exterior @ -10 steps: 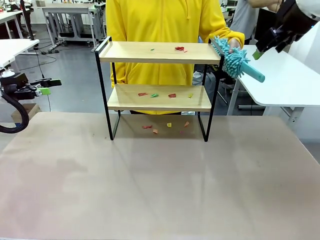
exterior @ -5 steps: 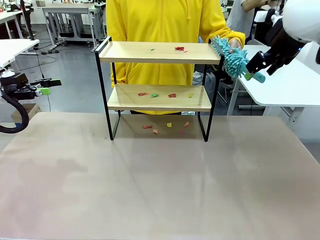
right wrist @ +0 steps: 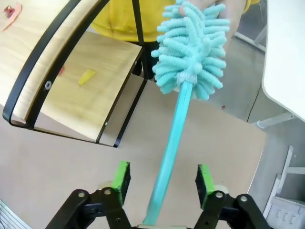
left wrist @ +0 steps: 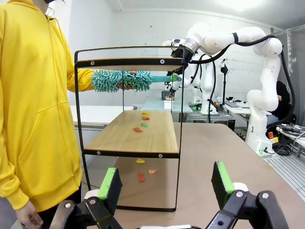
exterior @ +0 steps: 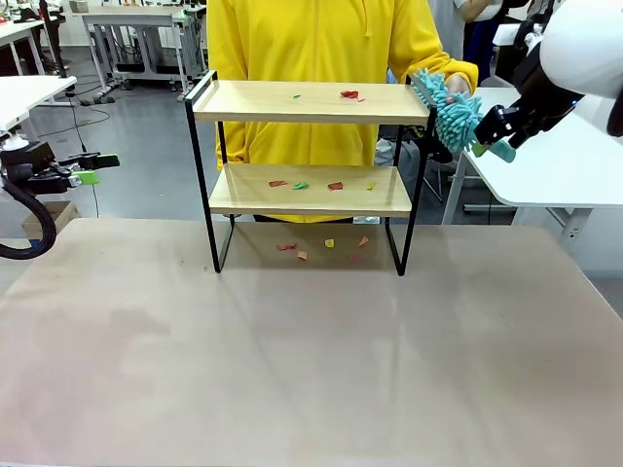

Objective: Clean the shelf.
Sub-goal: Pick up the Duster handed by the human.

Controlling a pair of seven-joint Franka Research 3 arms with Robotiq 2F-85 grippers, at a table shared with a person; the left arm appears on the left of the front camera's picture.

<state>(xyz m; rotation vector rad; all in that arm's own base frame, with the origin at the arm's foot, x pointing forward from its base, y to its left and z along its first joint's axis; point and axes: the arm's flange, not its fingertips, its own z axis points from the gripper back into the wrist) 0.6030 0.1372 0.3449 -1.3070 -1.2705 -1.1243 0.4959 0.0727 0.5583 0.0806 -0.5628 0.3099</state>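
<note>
The shelf [exterior: 311,102] stands at the table's far side, with small coloured paper scraps [exterior: 348,94] on its top board, on the lower board and on the table beneath. A person's hand [exterior: 456,86] holds a teal fluffy duster [exterior: 453,112] by its head at the shelf's right end. My right gripper [exterior: 492,136] is at the duster's handle; in the right wrist view the handle [right wrist: 169,152] runs between the green pads [right wrist: 121,177] with gaps on both sides, jaws apart. My left gripper [exterior: 92,170] hangs open and empty at the far left, facing the shelf [left wrist: 133,138].
A person in a yellow hoodie [exterior: 321,39] stands right behind the shelf. A white side table [exterior: 555,156] sits under the right arm. The beige table [exterior: 311,360] stretches bare in front of the shelf.
My right gripper came down and leftward from above the side table to the duster's handle end, and now straddles it. The left arm, shelf and scraps have not moved.
</note>
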